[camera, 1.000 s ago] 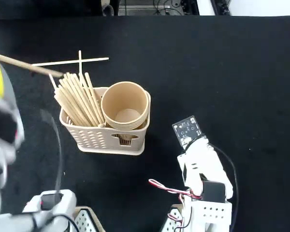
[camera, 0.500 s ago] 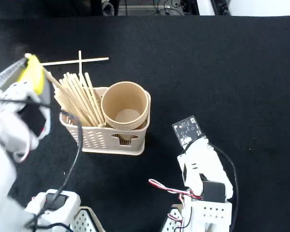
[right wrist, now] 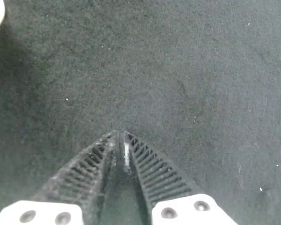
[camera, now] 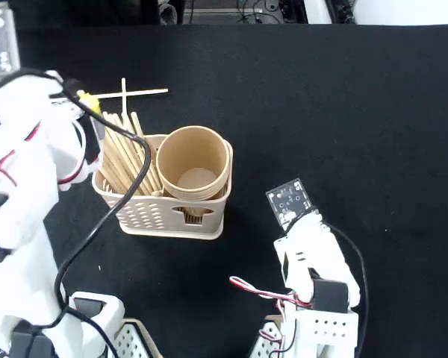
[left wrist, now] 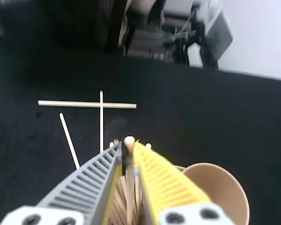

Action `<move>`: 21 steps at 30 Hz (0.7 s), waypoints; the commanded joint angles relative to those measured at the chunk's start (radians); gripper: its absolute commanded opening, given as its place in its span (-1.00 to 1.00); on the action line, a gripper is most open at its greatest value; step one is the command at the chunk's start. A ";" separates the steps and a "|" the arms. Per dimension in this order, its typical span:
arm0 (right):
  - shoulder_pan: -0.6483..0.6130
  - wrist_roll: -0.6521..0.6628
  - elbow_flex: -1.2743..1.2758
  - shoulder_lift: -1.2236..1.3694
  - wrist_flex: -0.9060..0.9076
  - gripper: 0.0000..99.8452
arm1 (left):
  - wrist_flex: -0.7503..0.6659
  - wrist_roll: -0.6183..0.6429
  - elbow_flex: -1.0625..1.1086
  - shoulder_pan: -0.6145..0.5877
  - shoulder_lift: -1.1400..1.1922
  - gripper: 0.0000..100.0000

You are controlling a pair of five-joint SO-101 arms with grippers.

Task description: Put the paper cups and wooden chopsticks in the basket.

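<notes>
The black surface (camera: 343, 112) carries the slotted basket (camera: 164, 216), with stacked paper cups (camera: 194, 160) in the compartment nearer the right arm and a bundle of chopsticks (camera: 123, 153) leaning in the other. The left gripper (left wrist: 127, 154) hangs just above that bundle, pinched narrow on a single chopstick (left wrist: 129, 140) whose long axis runs along the fingers, its tip poking past them. The drop looks to be almost straight down. One loose chopstick lies just beyond the basket, ahead of this gripper. It is well apart from the right gripper (right wrist: 120, 140), closed on nothing over bare surface.
</notes>
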 commanded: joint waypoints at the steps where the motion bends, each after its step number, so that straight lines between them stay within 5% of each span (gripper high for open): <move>1: -0.005 0.006 -0.002 -0.067 0.005 -0.97 | 0.003 0.008 0.002 0.004 -0.025 -0.53; 8: -0.005 0.006 -0.002 -0.067 0.005 -0.97 | 0.002 0.015 0.004 -0.038 -0.107 -0.43; 16: -0.005 0.006 -0.002 -0.067 0.005 -0.97 | 0.000 0.074 0.128 -0.512 0.100 -0.43; 21: -0.005 0.006 -0.002 -0.068 0.005 -0.97 | -0.005 0.107 0.130 -0.615 0.328 -0.43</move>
